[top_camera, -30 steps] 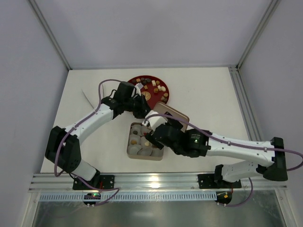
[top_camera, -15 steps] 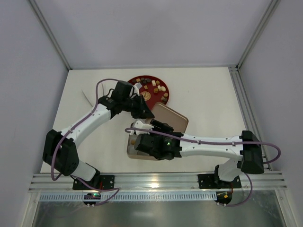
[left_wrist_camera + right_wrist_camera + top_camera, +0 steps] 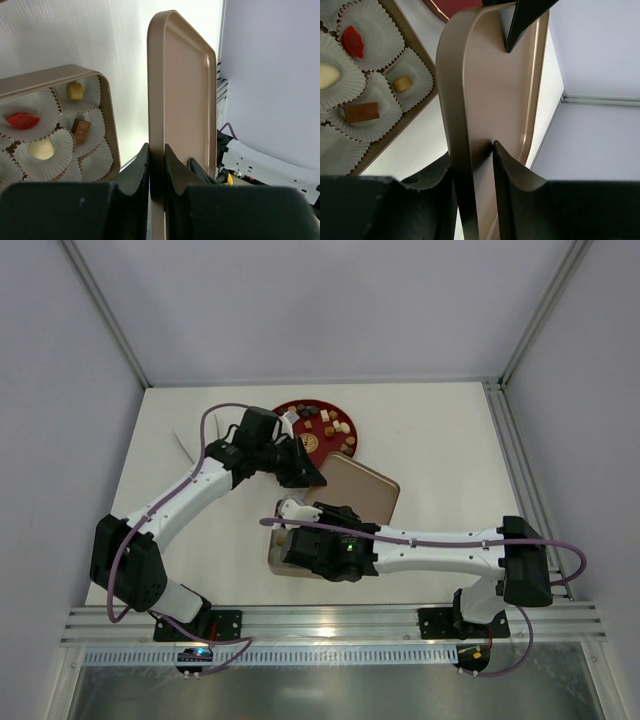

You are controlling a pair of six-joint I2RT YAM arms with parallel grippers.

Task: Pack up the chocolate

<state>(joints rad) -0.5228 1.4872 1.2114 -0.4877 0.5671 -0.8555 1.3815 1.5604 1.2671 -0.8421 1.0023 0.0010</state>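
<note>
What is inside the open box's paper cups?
A red chocolate, a tan chocolate, a brown square chocolate and a cream chocolate, one per paper cup. Other cups are partly covered by the left pincer.

Tiny brown, tan and cream chocolates (image 3: 330,426), loose on the far red plate (image 3: 312,403); more, one per white paper cup (image 3: 95,159), in the near box (image 3: 111,131).

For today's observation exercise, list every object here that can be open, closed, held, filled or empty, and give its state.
Tan rectangular box lid: off the box, gripped by the left hand, the right closing on it.
Tan box of white paper cups: open, several cups filled.
Round red plate: holds loose chocolates.
Left hand: shut on the lid's rim.
Right hand: closing on the lid's rim.
</note>
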